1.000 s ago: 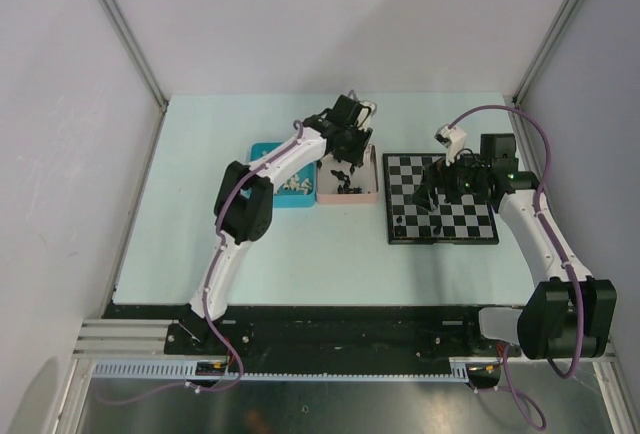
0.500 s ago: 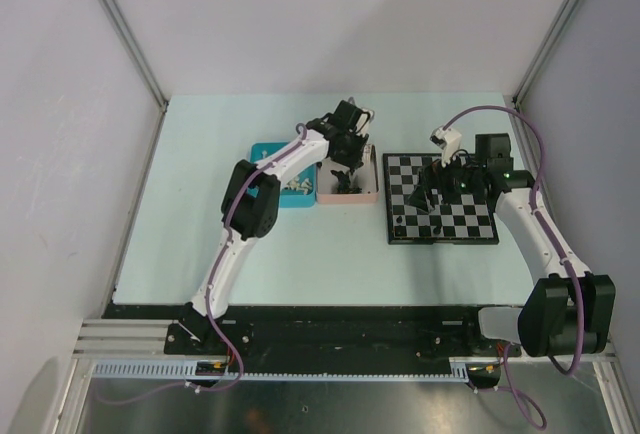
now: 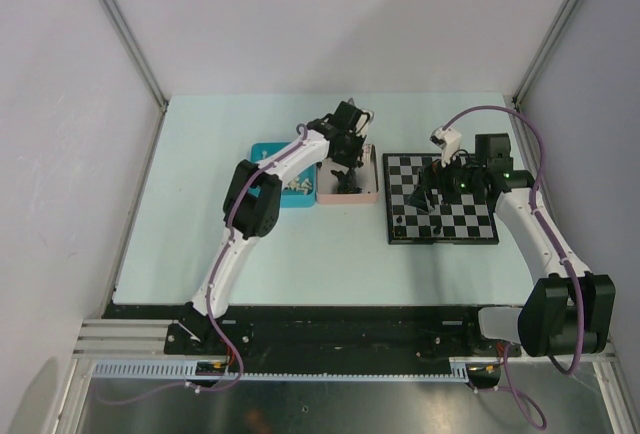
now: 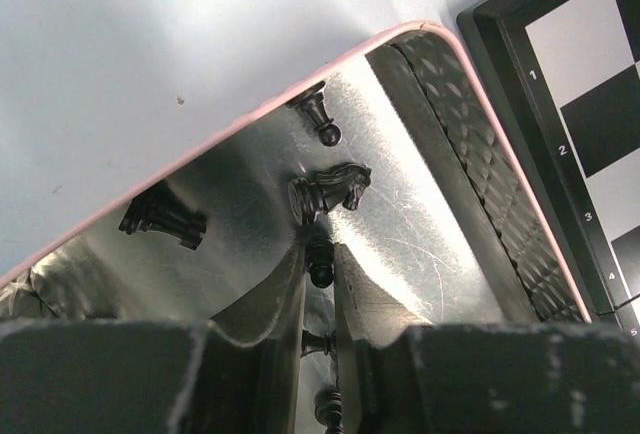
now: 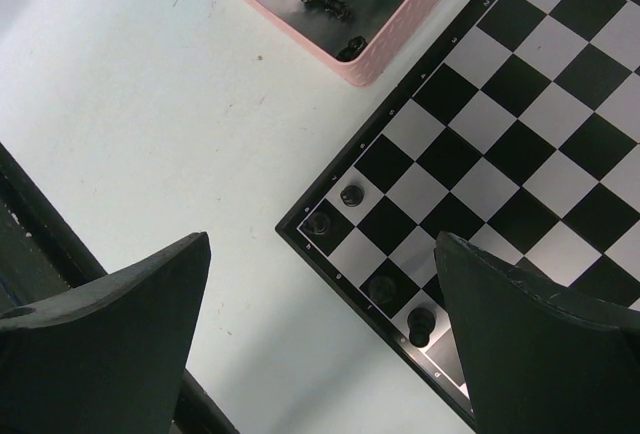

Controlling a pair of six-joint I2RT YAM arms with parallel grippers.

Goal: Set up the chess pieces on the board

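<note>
L pincer in pink tray; R pincer over board.
L: nearly together, flanking black piece on tray floor; clamp can't be told. R: wide apart, holding nothing, above board corner; board near bench right edge.

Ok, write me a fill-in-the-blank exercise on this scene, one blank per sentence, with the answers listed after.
The left gripper reaches into the tray whose rim is ____.
The black chess piece lying just beyond its fingers is a ____.
The right gripper hangs over the chessboard with its fingers wide ____.
The white pieces lie in the other tray, which is ____.
Missing words: pink, knight, open, blue.
</note>
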